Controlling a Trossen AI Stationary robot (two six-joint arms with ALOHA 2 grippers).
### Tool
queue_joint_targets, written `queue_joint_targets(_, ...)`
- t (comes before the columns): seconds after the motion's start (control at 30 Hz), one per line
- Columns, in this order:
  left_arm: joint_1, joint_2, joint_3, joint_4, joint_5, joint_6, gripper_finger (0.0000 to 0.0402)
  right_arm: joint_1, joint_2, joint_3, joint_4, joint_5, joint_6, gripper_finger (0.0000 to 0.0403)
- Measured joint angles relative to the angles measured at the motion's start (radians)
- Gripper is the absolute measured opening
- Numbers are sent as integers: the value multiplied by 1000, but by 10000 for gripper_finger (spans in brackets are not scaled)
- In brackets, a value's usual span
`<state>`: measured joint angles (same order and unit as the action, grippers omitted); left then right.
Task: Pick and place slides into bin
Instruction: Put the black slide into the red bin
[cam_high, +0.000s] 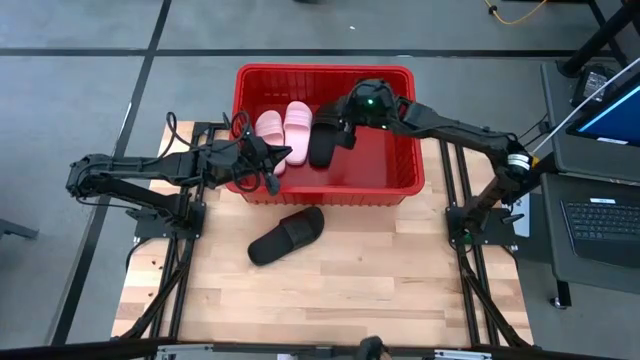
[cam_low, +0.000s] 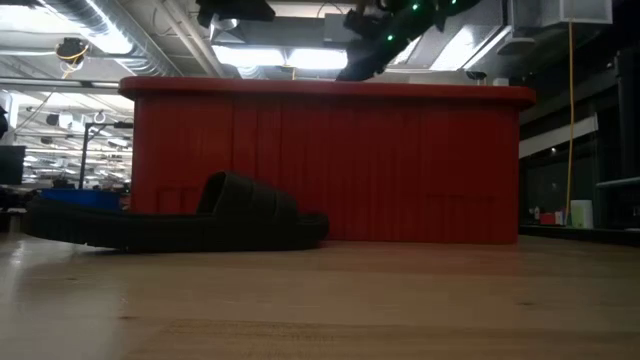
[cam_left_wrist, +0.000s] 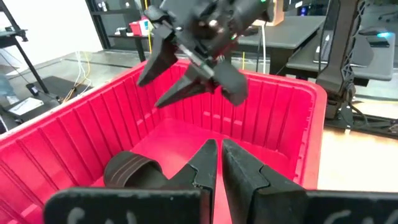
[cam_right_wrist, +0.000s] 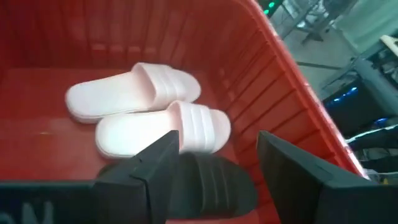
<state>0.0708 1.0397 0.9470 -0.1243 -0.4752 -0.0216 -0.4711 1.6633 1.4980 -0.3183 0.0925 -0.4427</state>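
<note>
- Your right pincer (cam_high: 335, 128) hangs half open, empty, over the bin (cam_high: 400, 185): black slide (cam_high: 322, 143) delivered beside the pink pair (cam_high: 285, 127).
- Your left pincer (cam_high: 268, 157), shut and empty, waits at the bin's wall.
- One black slide (cam_high: 287, 236) remains on the worktop (cam_high: 340, 290) before the bin.

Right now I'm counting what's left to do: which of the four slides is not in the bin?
The black slide lying alone on the wooden table, in front of the red bin. The other black slide and both pink slides lie inside the bin.

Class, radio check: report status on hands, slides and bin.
Right hand open over bin. Left hand shut at the bin's left wall. Two pink slides, one black slide inside. Other black slide on table. Nothing blocking.
</note>
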Motion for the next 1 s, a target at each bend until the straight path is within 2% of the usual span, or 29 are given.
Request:
queue_joint_targets(0.1,-2,0,0,7,0,1,17,25,-28,0,-63,0,25,213)
queue_joint_targets(0.17,-6,0,0,9,-1,21,17,47,-45,0,-107,-22,77,194)
queue_joint_targets(0.27,-22,0,0,9,-1,79,17,86,-73,0,-135,-95,125,124)
queue_joint_targets(0.37,-40,0,0,9,21,99,17,123,-97,0,-138,-107,124,33)
queue_joint_targets(0.4,-47,0,0,9,39,98,17,135,-107,-1,-138,-107,122,17)
queue_joint_targets(0.53,-87,-15,0,-16,122,110,15,194,-133,-1,-130,-104,124,13)
queue_joint_targets(0.63,-138,-43,0,-110,141,121,4,259,-136,-1,-101,-105,126,5)
queue_joint_targets(0.8,-248,-122,0,-296,144,5,3,379,-136,-1,14,-94,177,5)
queue_joint_targets(1.0,-394,-211,0,-425,104,-45,2,558,-137,-1,36,163,285,3)
